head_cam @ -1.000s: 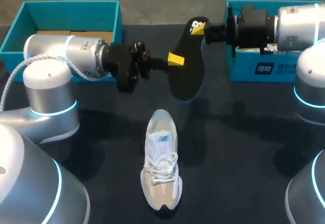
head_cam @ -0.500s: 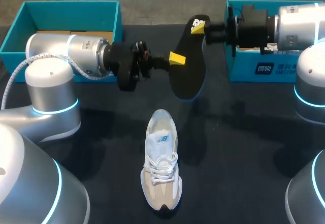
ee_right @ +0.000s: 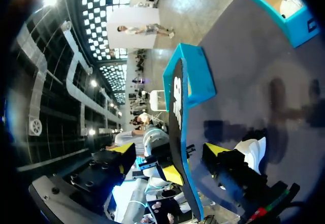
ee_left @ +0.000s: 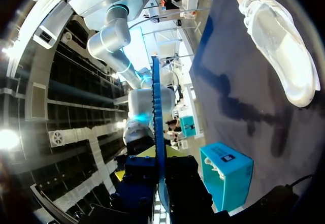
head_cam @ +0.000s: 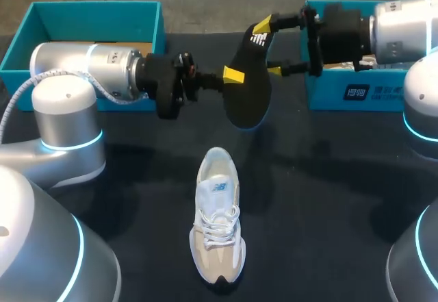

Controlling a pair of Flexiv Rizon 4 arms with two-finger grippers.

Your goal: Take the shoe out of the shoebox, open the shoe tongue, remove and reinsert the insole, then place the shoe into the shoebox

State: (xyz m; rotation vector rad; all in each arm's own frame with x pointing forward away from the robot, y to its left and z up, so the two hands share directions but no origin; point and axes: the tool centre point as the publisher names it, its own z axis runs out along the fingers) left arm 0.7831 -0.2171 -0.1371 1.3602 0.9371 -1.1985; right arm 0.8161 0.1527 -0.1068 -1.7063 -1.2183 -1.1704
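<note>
Dark bench (head_cam: 328,179) is carrying the white shoe (head_cam: 217,223) at its middle; above it, left tool (head_cam: 233,77) is clamping the black insole (head_cam: 248,100), right tool (head_cam: 268,47) is standing apart around its end

Much of the left shoebox (head_cam: 96,9) behind the left arm (head_cam: 85,74), right shoebox (head_cam: 335,95) behind the right arm (head_cam: 400,31).

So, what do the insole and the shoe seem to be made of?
Insole: probably thin foam, with a matte black face and a blue edge; it looks blade-thin edge-on. Shoe: apparently matte textile, white and beige panels with woven white laces; exact fabric unclear.
</note>
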